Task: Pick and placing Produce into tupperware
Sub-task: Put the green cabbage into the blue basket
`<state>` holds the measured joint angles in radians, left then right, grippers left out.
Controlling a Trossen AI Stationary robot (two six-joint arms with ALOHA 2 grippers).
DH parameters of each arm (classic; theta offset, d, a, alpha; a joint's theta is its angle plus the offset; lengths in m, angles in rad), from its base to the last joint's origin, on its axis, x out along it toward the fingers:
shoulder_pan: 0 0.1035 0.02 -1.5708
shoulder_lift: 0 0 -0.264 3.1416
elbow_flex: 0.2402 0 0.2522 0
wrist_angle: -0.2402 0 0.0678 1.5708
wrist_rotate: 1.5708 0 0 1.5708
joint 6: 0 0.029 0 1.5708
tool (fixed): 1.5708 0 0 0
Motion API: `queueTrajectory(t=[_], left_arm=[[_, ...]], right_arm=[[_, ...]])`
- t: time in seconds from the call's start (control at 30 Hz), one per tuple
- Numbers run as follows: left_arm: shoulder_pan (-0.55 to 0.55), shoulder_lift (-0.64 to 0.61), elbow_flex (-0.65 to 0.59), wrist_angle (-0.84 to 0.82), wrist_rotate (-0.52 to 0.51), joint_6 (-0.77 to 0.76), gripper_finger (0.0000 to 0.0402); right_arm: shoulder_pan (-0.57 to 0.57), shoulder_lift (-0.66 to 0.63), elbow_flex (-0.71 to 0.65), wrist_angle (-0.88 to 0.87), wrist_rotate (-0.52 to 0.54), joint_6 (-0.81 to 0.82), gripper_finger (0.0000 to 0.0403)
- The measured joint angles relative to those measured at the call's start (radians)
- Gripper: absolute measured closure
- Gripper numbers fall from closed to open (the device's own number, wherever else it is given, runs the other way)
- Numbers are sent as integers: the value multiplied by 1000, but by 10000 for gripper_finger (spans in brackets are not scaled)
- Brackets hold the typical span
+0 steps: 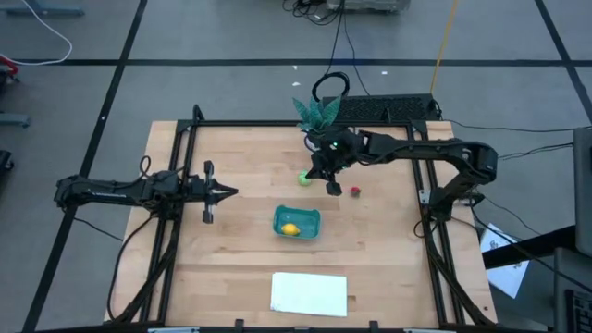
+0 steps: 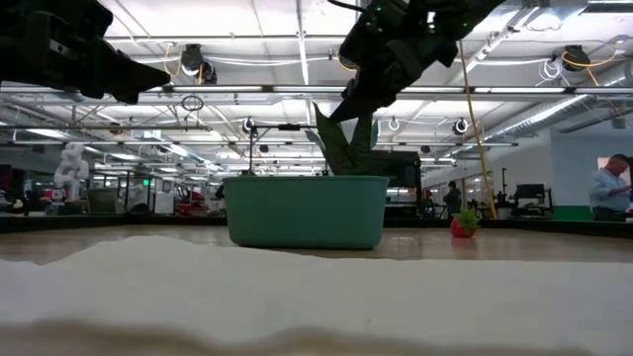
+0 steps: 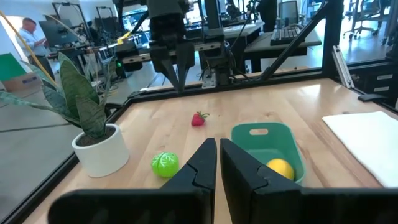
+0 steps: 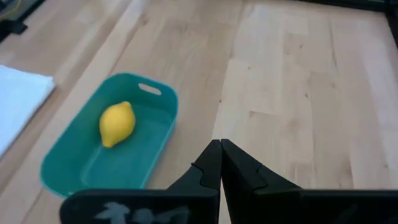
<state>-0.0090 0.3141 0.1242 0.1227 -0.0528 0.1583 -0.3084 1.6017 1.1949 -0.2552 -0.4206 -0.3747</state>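
The teal tupperware (image 1: pixel 296 222) sits mid-table with the yellow lemon (image 1: pixel 290 229) lying inside it, as the right wrist view also shows the lemon (image 4: pixel 116 123). The round green piece (image 1: pixel 303 178) and the small red piece (image 1: pixel 355 191) rest on the wood beyond the tub. My right gripper (image 1: pixel 333 187) hangs shut and empty above the table between these two pieces. My left gripper (image 1: pixel 227 192) is shut and empty, held level left of the tub (image 3: pixel 267 146).
A leafy plant in a white pot (image 3: pixel 99 152) stands at the far edge behind the green piece (image 3: pixel 165 164). A flat white sheet (image 1: pixel 309 293) lies near the front edge. Black frame rails (image 1: pixel 185 139) border the table's sides. Bare wood lies right of the tub.
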Motion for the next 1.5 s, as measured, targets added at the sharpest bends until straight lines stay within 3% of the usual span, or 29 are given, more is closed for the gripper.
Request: queueTrajectory(t=[0.3, 0.57, 0.73, 0.87, 1.23, 1.5], left_arm=[[0, 0, 0, 0, 0, -2, 376], [0, 0, 0, -15, 0, -2, 376], [0, 0, 0, -24, 0, -2, 376], [0, 0, 0, -24, 0, 1, 376], [0, 0, 0, -32, 1, -1, 376], [0, 0, 0, -53, 2, -4, 376]], right_arm=[[-8, 148, 145, -67, 9, 115, 403], [-6, 181, 152, -101, 181, 219, 403], [-6, 181, 152, -102, 187, 294, 396], [-6, 184, 152, -105, 187, 351, 357], [-4, 230, 146, -107, 239, 420, 181], [9, 231, 133, -89, 321, 423, 132]])
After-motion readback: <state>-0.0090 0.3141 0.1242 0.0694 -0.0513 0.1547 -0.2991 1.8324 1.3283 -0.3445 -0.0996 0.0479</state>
